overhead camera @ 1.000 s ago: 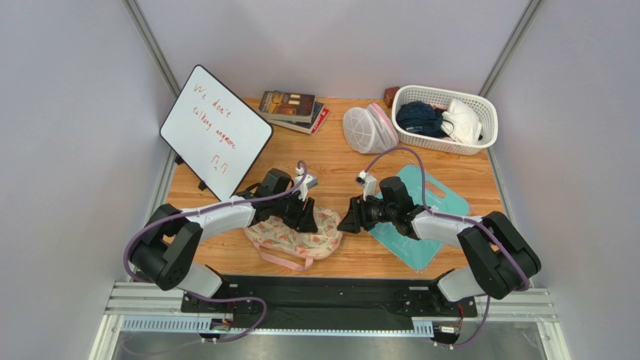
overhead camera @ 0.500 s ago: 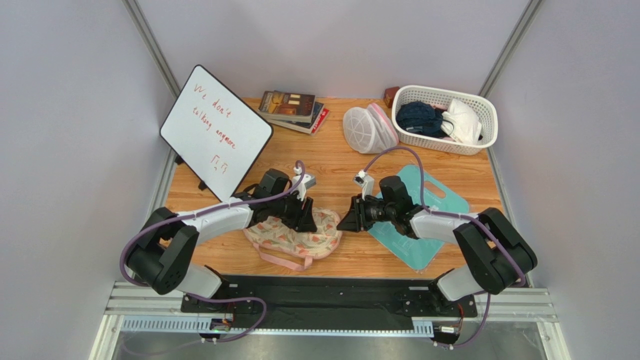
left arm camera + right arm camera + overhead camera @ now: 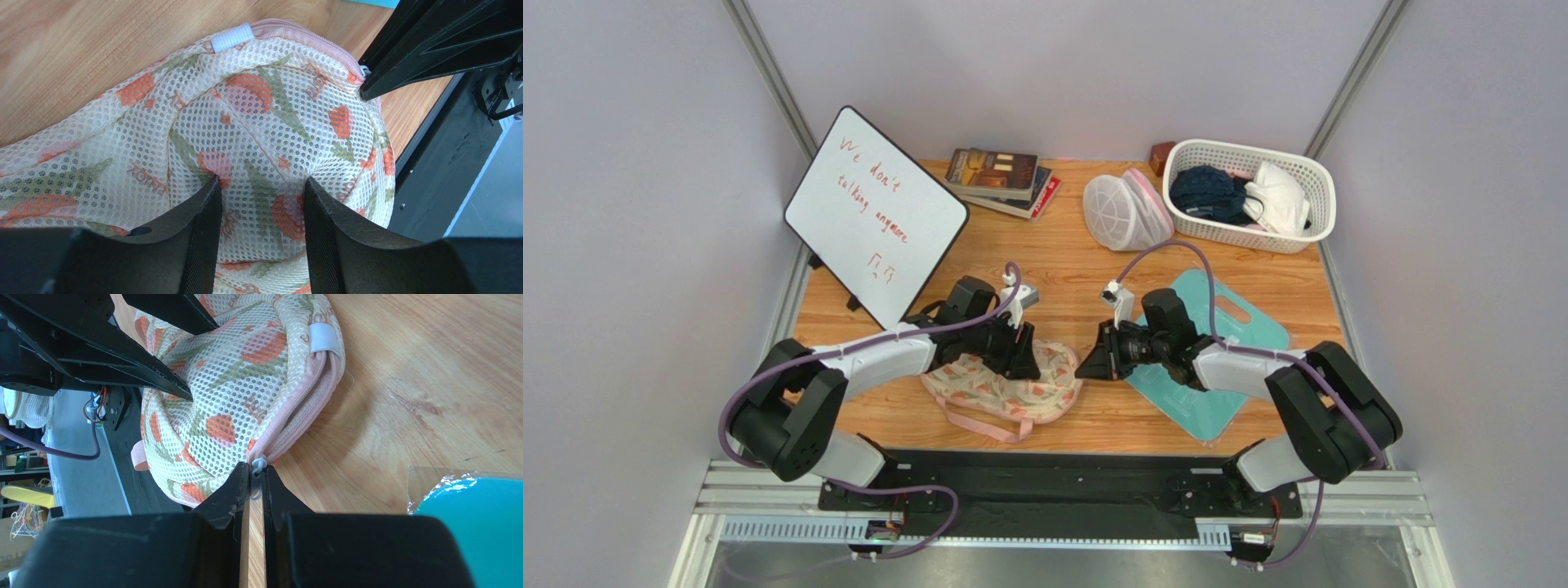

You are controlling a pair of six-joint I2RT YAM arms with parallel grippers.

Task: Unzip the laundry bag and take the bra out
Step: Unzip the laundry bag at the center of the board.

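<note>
The floral cream mesh laundry bag (image 3: 1004, 382) lies flat on the table, zipped shut.

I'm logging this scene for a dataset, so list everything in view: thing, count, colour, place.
laundry bag: 1, cream with orange floral print and pink edging, near centre of table
zipper pull: 1, silvery, at the bag's pink zipper, between the right fingers
whiteboard: 1, white, red writing, far left
books: small stack, dark, far centre
mesh bag: 1, white with pink rim, beside basket
basket: 1, white, far right, holding dark and white items
mat: 1, teal, right
table: 1, wooden
left gripper: part closed, gripping bag
right gripper: shut on zipper pull
</note>
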